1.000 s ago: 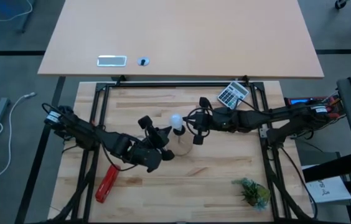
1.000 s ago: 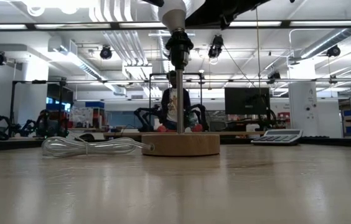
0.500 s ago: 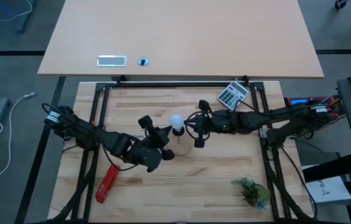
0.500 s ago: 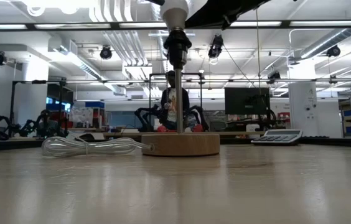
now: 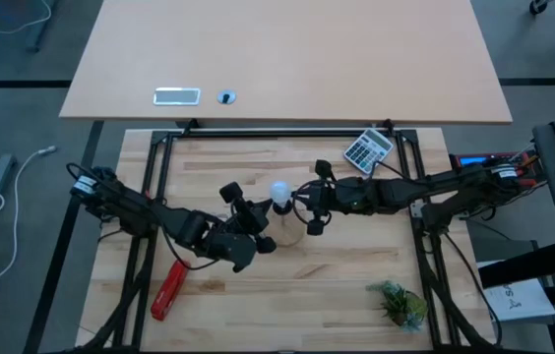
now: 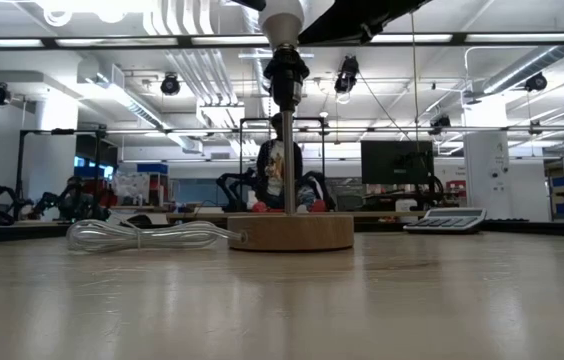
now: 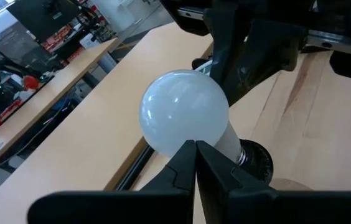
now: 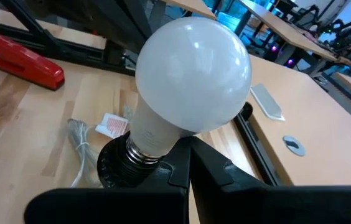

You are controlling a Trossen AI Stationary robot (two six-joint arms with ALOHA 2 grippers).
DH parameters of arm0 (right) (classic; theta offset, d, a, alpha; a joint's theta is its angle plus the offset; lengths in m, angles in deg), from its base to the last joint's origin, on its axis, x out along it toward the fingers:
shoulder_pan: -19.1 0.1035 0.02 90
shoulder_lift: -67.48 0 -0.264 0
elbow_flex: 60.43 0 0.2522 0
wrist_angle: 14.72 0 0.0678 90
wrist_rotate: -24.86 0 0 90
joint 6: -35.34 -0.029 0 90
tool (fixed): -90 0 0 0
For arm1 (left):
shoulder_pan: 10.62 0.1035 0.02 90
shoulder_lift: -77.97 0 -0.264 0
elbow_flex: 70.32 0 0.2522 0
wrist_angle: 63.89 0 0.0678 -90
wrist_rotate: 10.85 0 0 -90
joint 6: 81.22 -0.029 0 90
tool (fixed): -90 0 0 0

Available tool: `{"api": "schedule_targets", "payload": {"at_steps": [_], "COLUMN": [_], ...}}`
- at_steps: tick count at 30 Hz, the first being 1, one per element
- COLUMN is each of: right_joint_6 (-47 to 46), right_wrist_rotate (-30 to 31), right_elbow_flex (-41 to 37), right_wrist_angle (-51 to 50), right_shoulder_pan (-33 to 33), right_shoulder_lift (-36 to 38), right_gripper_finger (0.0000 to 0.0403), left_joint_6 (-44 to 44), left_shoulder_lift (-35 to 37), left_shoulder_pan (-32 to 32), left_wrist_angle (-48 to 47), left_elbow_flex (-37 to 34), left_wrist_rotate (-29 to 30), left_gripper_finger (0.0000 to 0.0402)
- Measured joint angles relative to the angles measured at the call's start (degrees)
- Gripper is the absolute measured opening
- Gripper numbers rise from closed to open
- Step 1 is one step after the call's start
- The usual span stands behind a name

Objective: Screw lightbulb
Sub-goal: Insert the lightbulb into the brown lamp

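Observation:
The white lightbulb (image 5: 279, 191) stands upright with its silvery screw end in the black socket (image 6: 287, 75), on a thin stem above the round wooden disc (image 6: 290, 232). My left gripper (image 5: 261, 209) is shut at the bulb's near-left side, slanting slightly down; its tips (image 7: 195, 146) meet the globe's lower part. My right gripper (image 5: 297, 199) is shut at the bulb's right side. Its tips (image 8: 188, 142) meet the bulb where globe and neck join. My left gripper lays its shut fingertips against the lower part of the bulb's globe (image 7: 185, 138), coming nearly level from the table's near left. The bulb stays upright in the socket. My right gripper lays its shut fingertips against the bulb where globe meets neck (image 8: 178, 134), coming nearly level from the table's right. Nothing is pinched.
A clear cord (image 6: 147, 235) runs from the disc across the table. A red stapler (image 5: 169, 289) lies near left, a calculator (image 5: 368, 149) far right, a small green plant (image 5: 400, 303) near right. A larger tan table (image 5: 287, 59) stands beyond the far edge.

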Motion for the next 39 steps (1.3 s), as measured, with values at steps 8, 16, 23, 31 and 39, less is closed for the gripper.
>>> {"api": "schedule_targets", "payload": {"at_steps": [8, 16, 23, 31, 39], "right_joint_6": [-2.8, 1.0, 2.7, 3.3, 4.1], "right_wrist_rotate": [10.4, 9.6, 7.7, 3.8, 4.4], "right_elbow_flex": [0.1, 0.1, 0.0, 0.0, 0.0], "right_wrist_angle": [-7.5, -2.1, -0.5, 0.6, 0.6], "right_shoulder_pan": [0.0, -0.1, -0.2, 0.1, 1.7], "right_shoulder_lift": [1.2, 4.9, 3.9, 2.6, 2.6], "right_gripper_finger": [0.0, 0.0, 0.0, 0.0, 0.0], "left_joint_6": [0.0, 0.5, 1.1, 1.8, 1.8], "left_shoulder_lift": [0.2, 0.8, 0.9, 0.9, 1.0], "left_shoulder_pan": [-2.0, -2.8, -0.4, 0.8, 0.7], "left_wrist_angle": [-0.9, -2.5, -2.7, -2.6, -1.4], "left_elbow_flex": [0.0, 0.0, 0.0, 0.0, 0.0], "left_wrist_rotate": [-0.8, 3.8, 3.9, 2.6, 0.3], "left_gripper_finger": [0.0001, 0.0001, 0.0001, 0.0001, 0.0001]}}
